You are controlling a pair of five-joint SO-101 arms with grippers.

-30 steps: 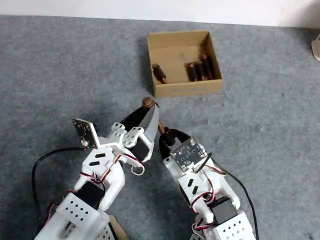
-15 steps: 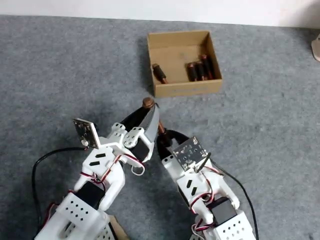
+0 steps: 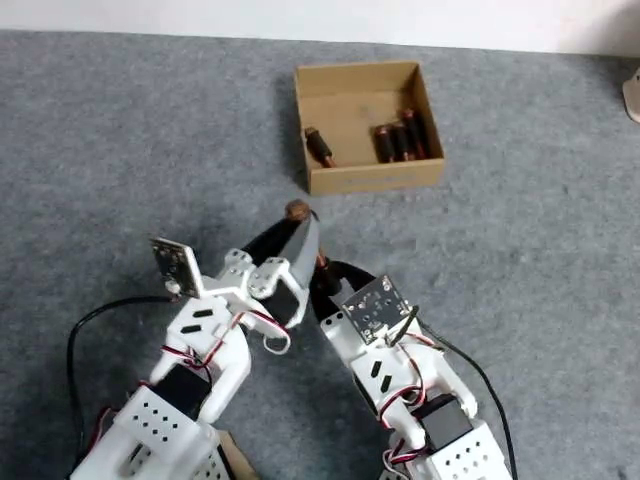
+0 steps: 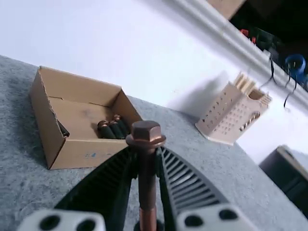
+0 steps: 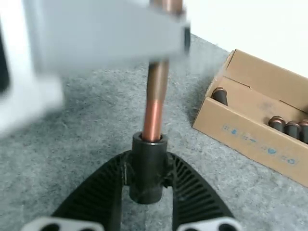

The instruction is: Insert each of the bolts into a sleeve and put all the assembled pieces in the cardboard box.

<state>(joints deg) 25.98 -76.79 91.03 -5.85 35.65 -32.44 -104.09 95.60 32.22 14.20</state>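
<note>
My left gripper is shut on a copper bolt, hex head toward the cardboard box. My right gripper is shut on a black sleeve, and the bolt's shaft sits with its tip inside the sleeve's mouth. In the high view both grippers meet at the table's middle, just in front of the box, the left gripper over the right gripper. Several assembled bolt-and-sleeve pieces lie inside the box, one apart from the others.
Grey carpet covers the table. A pale perforated holder stands beyond the box by the white wall; its edge shows at the high view's right side. A black cable loops beside the left arm.
The right gripper has slid slightly toward the left gripper, pushing the sleeve further along the bolt's shaft. The left gripper shifted slightly too.
</note>
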